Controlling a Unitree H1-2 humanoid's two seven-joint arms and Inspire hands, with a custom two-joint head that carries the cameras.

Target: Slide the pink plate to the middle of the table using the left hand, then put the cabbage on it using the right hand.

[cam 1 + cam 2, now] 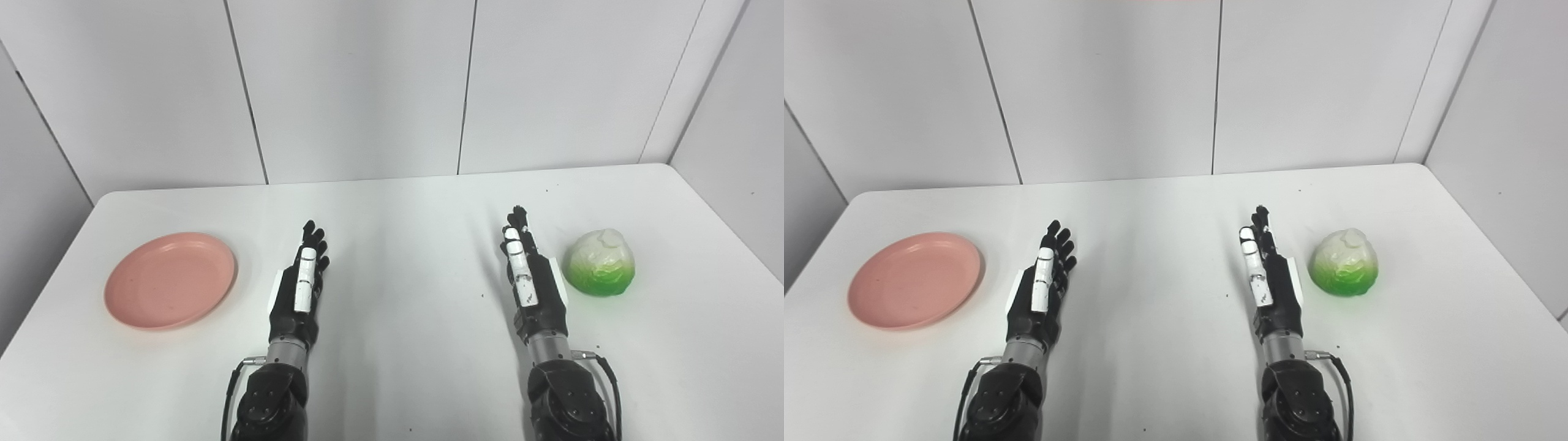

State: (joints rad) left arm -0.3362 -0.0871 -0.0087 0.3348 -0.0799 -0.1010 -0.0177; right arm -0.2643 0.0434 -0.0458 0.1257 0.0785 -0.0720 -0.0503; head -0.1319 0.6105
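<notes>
Both eye views show plate (pixel 915 280) clear of frame edge — robot hands empty.

This looks like a robot test cell in a lab: a bare white table (pixel 392 343) lies under the left hand (pixel 300 288) and right hand (pixel 530 282), and plain white wall panels (pixel 361 86) stand beyond their fingertips, closing in on both sides.

- Left hand (pixel 300 288): empty, fingers straight, edge-on with thumb uppermost.
- Right hand (pixel 530 278): empty, fingers extended forward, same edge-on pose, well apart from its partner.
</notes>
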